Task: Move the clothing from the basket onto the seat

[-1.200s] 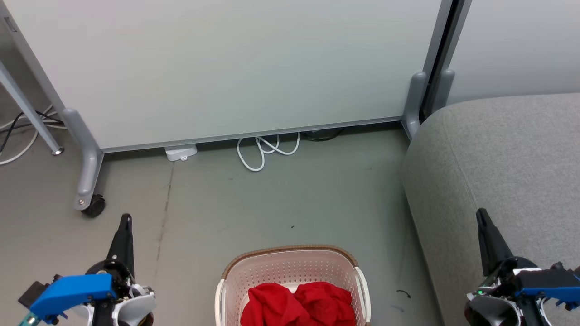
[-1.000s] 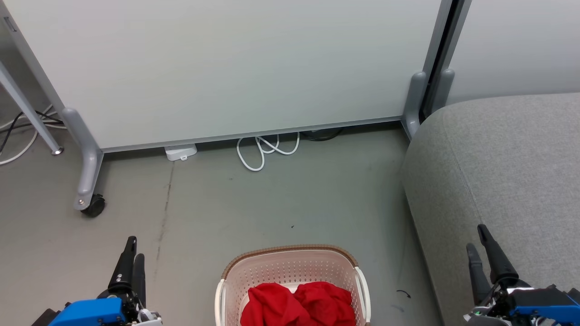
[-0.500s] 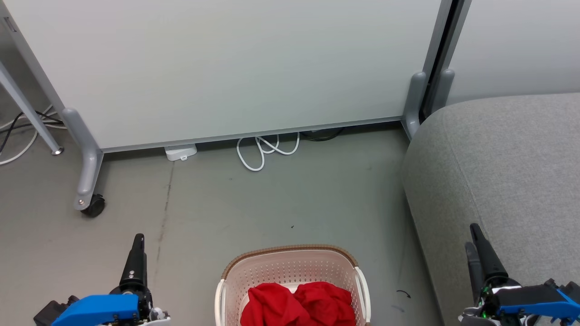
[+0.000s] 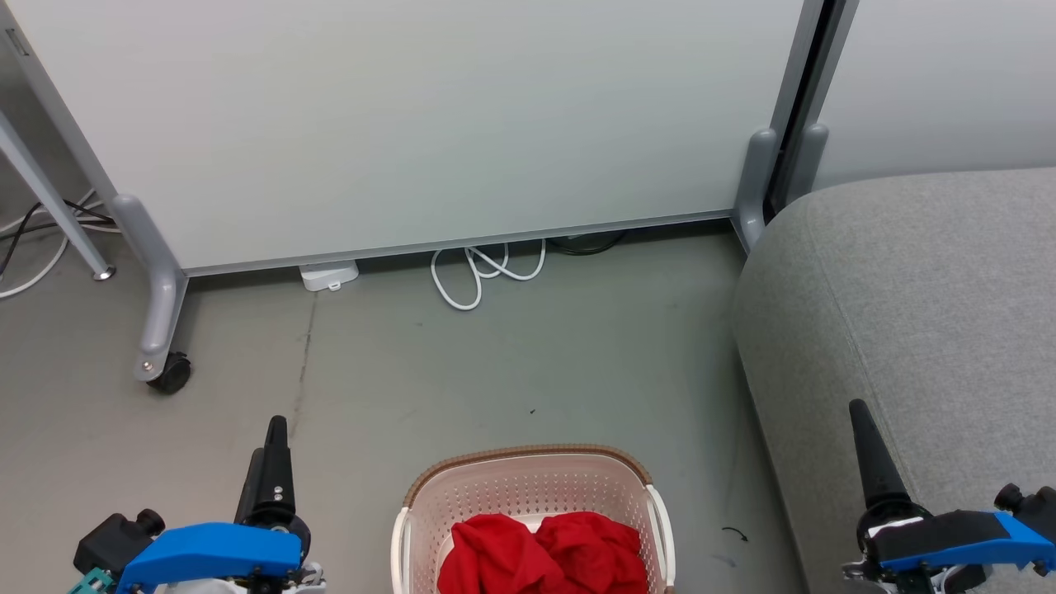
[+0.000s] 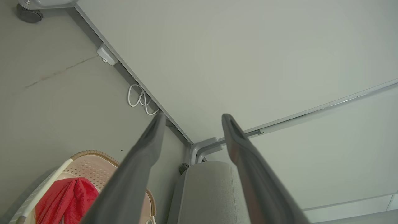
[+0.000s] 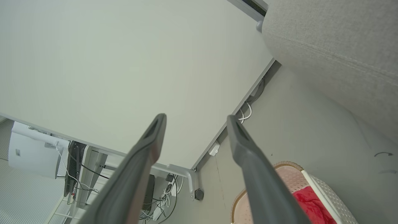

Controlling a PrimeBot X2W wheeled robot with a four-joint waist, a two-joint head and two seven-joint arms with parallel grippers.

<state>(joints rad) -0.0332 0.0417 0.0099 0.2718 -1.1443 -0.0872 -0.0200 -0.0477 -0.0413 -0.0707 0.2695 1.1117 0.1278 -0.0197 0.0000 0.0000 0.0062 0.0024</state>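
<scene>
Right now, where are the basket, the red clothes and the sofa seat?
basket (image 4: 528, 488): head view, back inner wall.
clothes (image 4: 540, 557): head view, middle of the red heap.
seat (image 4: 932, 280): head view, top of the grey cushion.

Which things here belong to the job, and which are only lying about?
Belong to the job:
- clothing, red, in the basket
- basket
- seat, grey

Just lying about:
- white cable on the floor
- small white box by the partition
- caster wheel

The clothing (image 4: 540, 554) is lying in the basket (image 4: 528, 488) on the floor (image 4: 495, 363); the seat (image 4: 924, 313) is standing to its right, a partition (image 4: 412, 124) standing behind both.
</scene>
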